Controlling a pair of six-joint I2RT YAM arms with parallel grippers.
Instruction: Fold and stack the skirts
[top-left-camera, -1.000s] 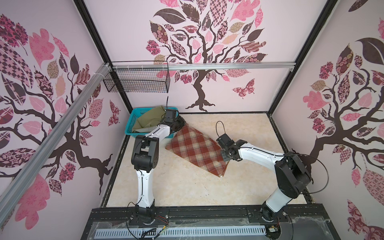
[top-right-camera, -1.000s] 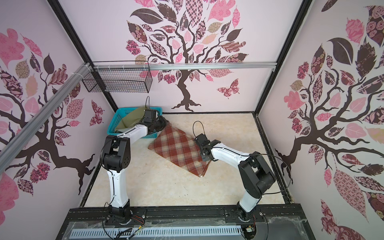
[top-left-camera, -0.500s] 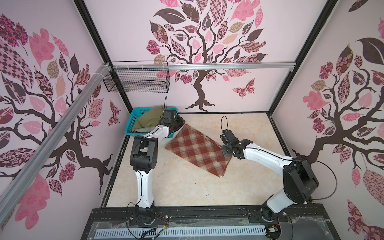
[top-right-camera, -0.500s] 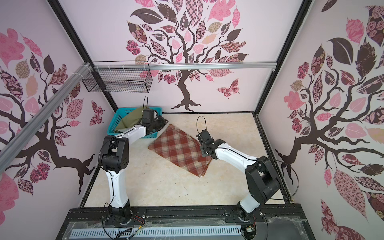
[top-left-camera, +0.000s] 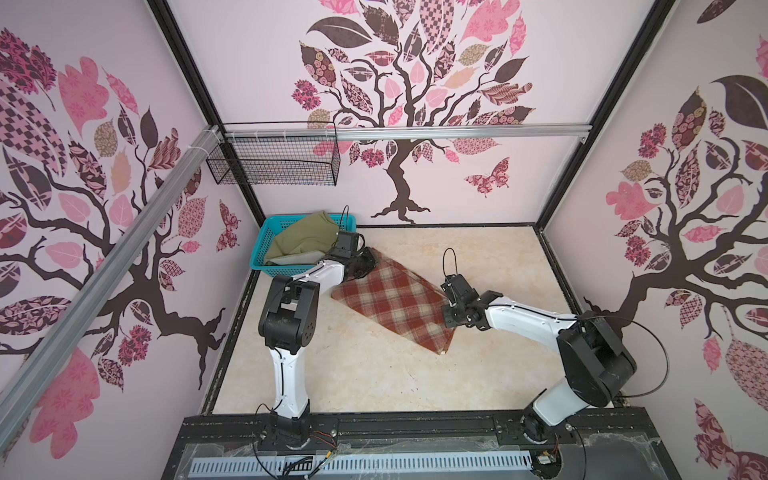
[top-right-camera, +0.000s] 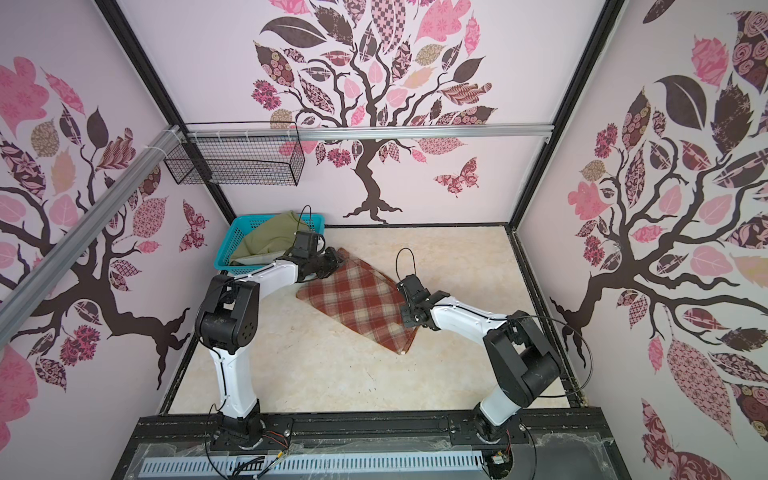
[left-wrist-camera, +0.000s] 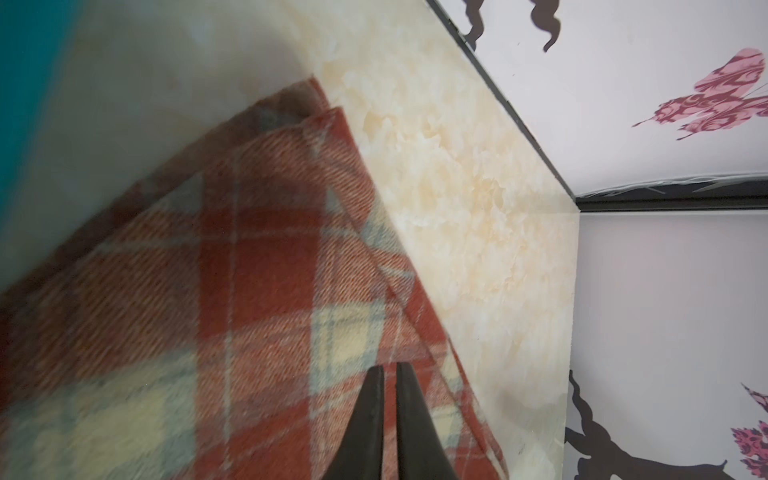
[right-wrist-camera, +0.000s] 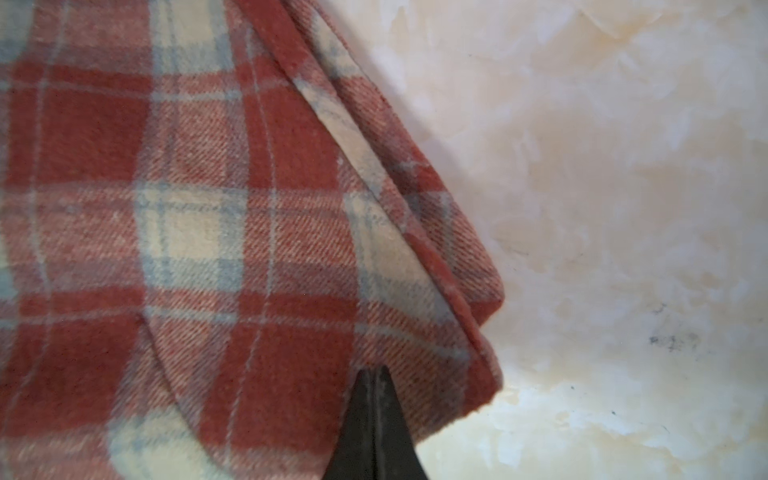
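- Two skirts were on view. The plaid skirt (top-left-camera: 392, 307) lay flat in the middle of the tabletop (top-left-camera: 478, 257), its length running from 11 o'clock to 5 o'clock. The olive skirt (top-left-camera: 303, 243) sat bunched in the turquoise basket (top-left-camera: 259, 253) at the tabletop's 10 o'clock corner.
- The left gripper (left-wrist-camera: 390, 368) had its jaws drawn almost together, with only a slim gap between them. Its tips were above the plaid skirt near the 11 o'clock corner, just beside the basket, and it was moving with nothing held.
- The right gripper (right-wrist-camera: 374, 370) was closed fully on the plaid skirt's 3 o'clock corner. The cloth puckered at its tips, and that corner looked raised off the tabletop.
- The step in hand was judged to be the grasp for a fold of the plaid skirt, since the right gripper was on the cloth and the left was travelling empty over it.
- The next move would call for moving the empty left gripper to the skirt's near left edge, while the right stayed at its corner.
- For the fold itself, the arms would need matched height and pace so the woolly cloth did not skew, and the left arm would need to clear the basket wall.
- The olive skirt had not yet been folded, and no stack had been started.
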